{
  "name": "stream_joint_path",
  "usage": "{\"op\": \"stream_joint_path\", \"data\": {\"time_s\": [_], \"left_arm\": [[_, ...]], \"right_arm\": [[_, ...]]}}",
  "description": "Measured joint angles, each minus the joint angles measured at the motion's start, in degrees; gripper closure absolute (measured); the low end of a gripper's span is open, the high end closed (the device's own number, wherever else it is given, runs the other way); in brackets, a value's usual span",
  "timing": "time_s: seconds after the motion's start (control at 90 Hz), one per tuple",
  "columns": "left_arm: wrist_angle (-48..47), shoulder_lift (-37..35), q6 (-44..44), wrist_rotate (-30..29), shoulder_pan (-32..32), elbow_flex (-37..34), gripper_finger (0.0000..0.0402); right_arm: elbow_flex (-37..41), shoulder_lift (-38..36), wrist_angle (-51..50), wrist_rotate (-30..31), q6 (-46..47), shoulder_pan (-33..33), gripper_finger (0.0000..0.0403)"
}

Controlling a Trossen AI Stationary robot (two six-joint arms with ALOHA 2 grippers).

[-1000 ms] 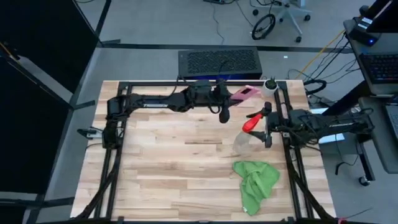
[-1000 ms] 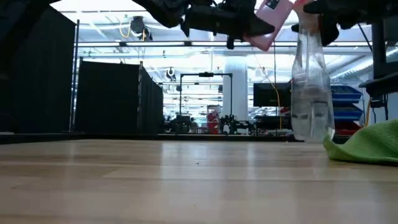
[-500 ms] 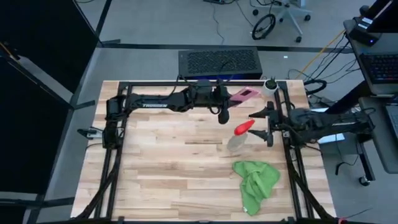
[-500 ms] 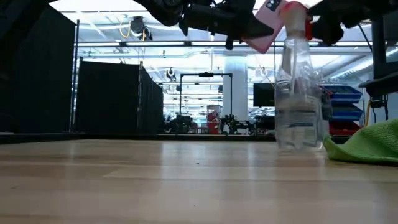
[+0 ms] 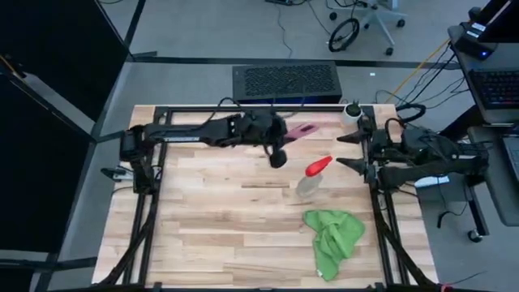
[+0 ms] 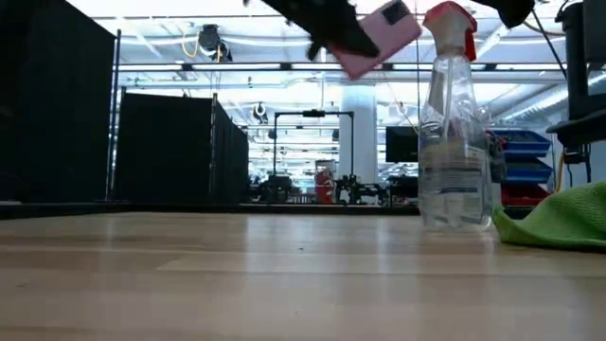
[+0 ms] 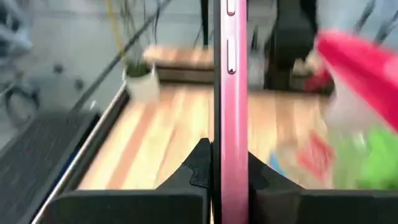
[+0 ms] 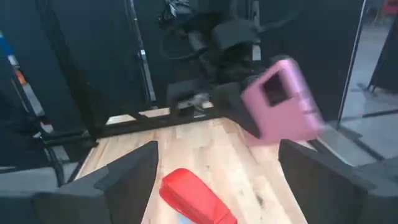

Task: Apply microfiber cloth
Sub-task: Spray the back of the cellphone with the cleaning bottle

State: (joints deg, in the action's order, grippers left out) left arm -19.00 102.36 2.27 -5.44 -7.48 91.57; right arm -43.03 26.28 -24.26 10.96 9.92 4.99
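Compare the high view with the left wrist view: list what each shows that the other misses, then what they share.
Only the high view shows the right gripper, open and clear of the spray bottle, and the whole green microfiber cloth lying on the table. Only the left wrist view shows the left gripper shut on the pink phone, edge-on with its side buttons. Both show the phone, the bottle's red nozzle and the wooden tabletop.
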Motion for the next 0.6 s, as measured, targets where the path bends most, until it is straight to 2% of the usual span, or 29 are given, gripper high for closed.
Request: {"op": "stream_joint_path", "data": {"time_s": [0.1,0.244,0.433,0.6], "left_arm": [[-14.5,-2.0,-4.5,-3.5,2.3,-0.2,0.0397],[-23.7,-2.1,-11.4,-4.0,5.9,-1.9,0.0397],[-20.1,-2.0,-20.2,-0.5,10.1,-9.8,0.0397],[-5.4,-2.0,-29.7,4.9,13.0,-20.8,0.0397]], "right_arm": [[0.0,0.4,-2.0,-0.3,1.3,0.0,0.0089],[0.0,0.7,-2.5,-0.3,1.4,0.0,0.0089],[0.0,0.7,-1.3,-1.0,1.7,0.0,0.0089],[0.0,0.8,-1.1,-4.0,3.2,0.0,0.009]]}}
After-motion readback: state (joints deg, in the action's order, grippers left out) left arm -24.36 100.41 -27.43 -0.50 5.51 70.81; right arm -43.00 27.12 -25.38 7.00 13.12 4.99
